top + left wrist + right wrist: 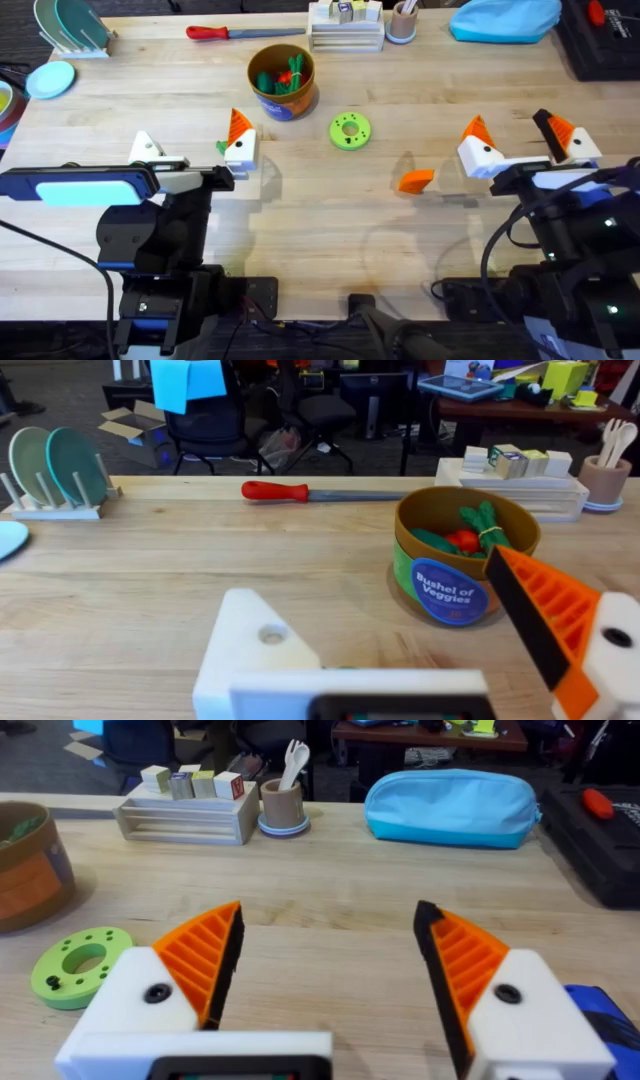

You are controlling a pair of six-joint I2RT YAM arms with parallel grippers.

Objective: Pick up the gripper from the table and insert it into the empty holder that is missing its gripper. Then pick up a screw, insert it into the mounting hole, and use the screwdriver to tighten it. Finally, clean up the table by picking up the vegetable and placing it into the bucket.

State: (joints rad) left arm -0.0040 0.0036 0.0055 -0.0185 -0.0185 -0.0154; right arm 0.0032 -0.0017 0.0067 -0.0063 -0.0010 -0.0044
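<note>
Overhead: loose orange gripper just left of the spread right hand.

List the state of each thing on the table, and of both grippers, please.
loose orange wedge: lying on the table, unheld
holder: no orange tip fitted
bucket: upright, toy vegetables inside
red screwdriver: lying flat, untouched
left gripper: open, empty
right gripper: open, empty

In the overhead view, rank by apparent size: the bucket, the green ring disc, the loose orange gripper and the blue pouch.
Largest to smallest in the overhead view:
1. blue pouch, cut off by the top edge
2. bucket
3. green ring disc
4. loose orange gripper, much smaller than the disc
</note>
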